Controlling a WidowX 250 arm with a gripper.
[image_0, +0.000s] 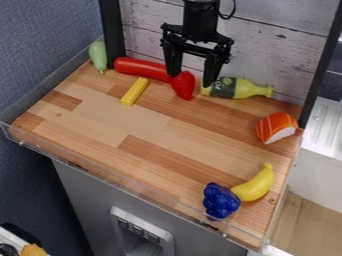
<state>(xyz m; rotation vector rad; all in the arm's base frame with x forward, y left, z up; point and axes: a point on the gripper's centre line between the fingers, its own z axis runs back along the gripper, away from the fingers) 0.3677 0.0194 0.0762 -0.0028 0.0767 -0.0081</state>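
Jaws: your gripper (192, 80) is hanging released.
Red toy (145, 68): its long axis is slanting, broad end pointing lower right.
Bottle (246, 89): neck pointing right.

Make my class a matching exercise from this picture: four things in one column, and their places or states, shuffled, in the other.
Things
1. Gripper
2. Banana
3. Bottle
4. Pale green vegetable

Places and states
A. Lying on its side, with a dark label around it
B. At the back left corner of the wooden worktop, as the picture shows it
C. Open, near the red toy
D. Beside the dark blue bunch of grapes, near the front edge

Right pairs: 1-C, 2-D, 3-A, 4-B
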